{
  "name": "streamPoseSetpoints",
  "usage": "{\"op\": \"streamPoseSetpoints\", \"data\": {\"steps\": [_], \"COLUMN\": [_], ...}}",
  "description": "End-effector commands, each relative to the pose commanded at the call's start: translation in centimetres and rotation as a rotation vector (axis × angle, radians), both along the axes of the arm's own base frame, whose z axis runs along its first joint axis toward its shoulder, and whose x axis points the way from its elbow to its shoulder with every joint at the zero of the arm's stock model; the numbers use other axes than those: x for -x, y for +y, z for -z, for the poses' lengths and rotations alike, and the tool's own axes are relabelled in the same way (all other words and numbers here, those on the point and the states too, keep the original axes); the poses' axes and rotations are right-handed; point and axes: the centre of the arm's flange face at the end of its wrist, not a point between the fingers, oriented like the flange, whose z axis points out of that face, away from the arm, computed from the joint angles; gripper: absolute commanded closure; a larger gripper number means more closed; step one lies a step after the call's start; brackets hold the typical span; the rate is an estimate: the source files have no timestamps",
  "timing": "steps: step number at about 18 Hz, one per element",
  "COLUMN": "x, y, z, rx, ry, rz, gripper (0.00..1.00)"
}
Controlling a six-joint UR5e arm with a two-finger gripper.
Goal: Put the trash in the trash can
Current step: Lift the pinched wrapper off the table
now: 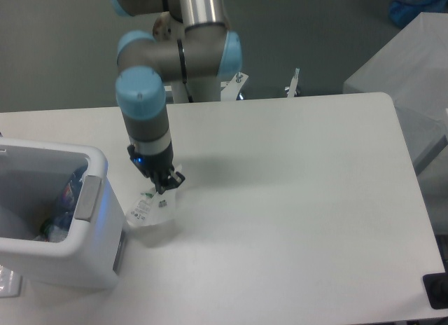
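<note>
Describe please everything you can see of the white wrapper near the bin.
The wrapper is a small, thin, crinkled white sheet with small green and black print on its face. It looks like plastic film or paper. Its top corner is pinched by the gripper, and it hangs tilted below it, next to the grey-panelled side of the trash can. Its lower edge lies close above the table; whether it touches the table or the can cannot be told.
</note>
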Motion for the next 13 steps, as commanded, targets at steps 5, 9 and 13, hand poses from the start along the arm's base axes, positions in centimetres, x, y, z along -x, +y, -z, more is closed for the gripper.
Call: {"op": "streamPoseSetpoints", "data": {"steps": [5, 9, 13], "x": [2.4, 5.2, 8.2], "y": [-0.3, 0.0, 0.9], "z": [-5.9, -11.0, -17.3], "rx": [-0.098, -0.194, -0.366], "ry": [0.074, 0.118, 0.084], "rz": [-0.034, -0.072, -0.129], "gripper": [1.00, 1.00, 1.00]}}
